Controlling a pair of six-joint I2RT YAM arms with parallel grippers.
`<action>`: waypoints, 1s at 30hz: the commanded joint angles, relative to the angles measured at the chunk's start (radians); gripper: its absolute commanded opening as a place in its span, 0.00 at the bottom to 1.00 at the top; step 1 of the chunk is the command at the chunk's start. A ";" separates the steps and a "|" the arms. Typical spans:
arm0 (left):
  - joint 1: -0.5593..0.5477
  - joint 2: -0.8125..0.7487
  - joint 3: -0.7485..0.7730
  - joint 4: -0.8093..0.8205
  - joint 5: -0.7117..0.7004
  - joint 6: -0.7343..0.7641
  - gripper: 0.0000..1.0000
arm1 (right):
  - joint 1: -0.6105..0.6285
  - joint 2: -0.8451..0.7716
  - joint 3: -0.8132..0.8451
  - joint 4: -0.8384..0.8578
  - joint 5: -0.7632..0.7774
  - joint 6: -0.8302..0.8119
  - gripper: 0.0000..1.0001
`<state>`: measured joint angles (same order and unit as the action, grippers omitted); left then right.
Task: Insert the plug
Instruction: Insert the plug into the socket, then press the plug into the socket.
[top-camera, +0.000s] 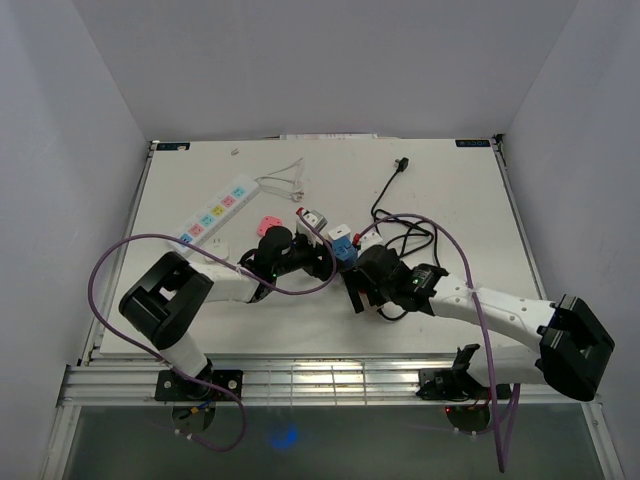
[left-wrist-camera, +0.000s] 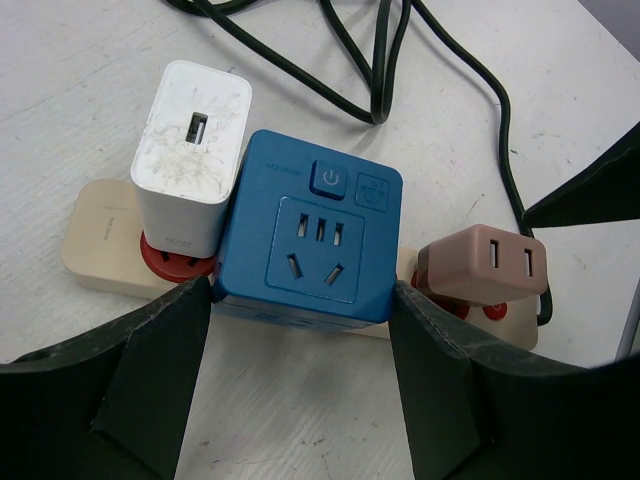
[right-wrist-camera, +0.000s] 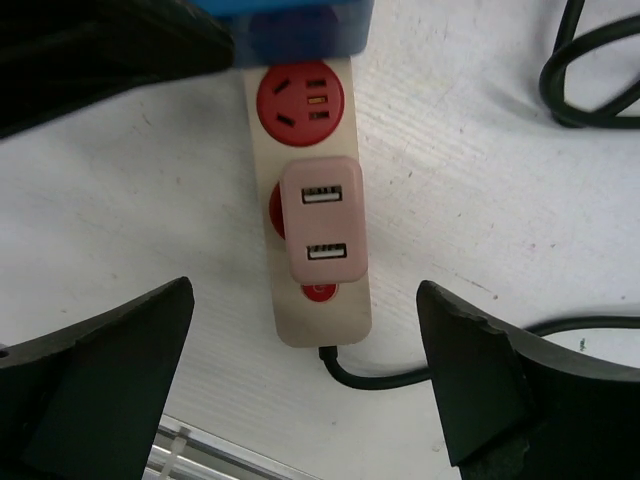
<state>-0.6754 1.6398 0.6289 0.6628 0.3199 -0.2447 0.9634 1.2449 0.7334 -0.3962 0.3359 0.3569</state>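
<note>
Nearest you, your right gripper (right-wrist-camera: 305, 295) hangs over the cable end of the beige power strip (right-wrist-camera: 345, 310), its jaws spread wide and holding nothing. Between them, touching neither finger, sits the pink USB plug (right-wrist-camera: 322, 220). It rests on the strip's red socket just above the small red button (right-wrist-camera: 318, 290), with its two USB ports facing up. Beside it is an empty red socket (right-wrist-camera: 300, 100), and past that the blue cube adapter (left-wrist-camera: 300, 240) stands plugged into the strip. Your left gripper (left-wrist-camera: 300, 300) straddles that cube with one finger (left-wrist-camera: 160, 350) at each lower side. They look to be touching it, but from the wrist view you cannot tell whether they are actually clamping. Pressed against the cube's other side, a scuffed white USB charger (left-wrist-camera: 190, 150) stands upright in the strip's last socket. Beyond the strip, loops of black cable (left-wrist-camera: 380, 60) lie on the white table (top-camera: 450, 190). Farther back on your left a long white power strip (top-camera: 215, 215) with coloured sockets lies at an angle, and a black plug (top-camera: 401, 165) rests near the far edge.
</note>
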 joint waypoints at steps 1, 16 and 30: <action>0.020 -0.064 -0.005 0.027 -0.030 -0.011 0.78 | -0.006 -0.032 0.113 -0.039 -0.002 -0.030 0.97; 0.010 0.008 0.000 0.073 0.007 -0.050 0.77 | -0.008 -0.056 0.138 -0.043 -0.011 -0.038 0.28; -0.070 -0.001 -0.024 0.089 -0.125 0.057 0.76 | -0.072 -0.022 0.129 -0.027 -0.005 -0.035 0.08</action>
<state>-0.7250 1.6485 0.6140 0.7029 0.2447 -0.2207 0.9051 1.2205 0.8513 -0.4404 0.3336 0.3294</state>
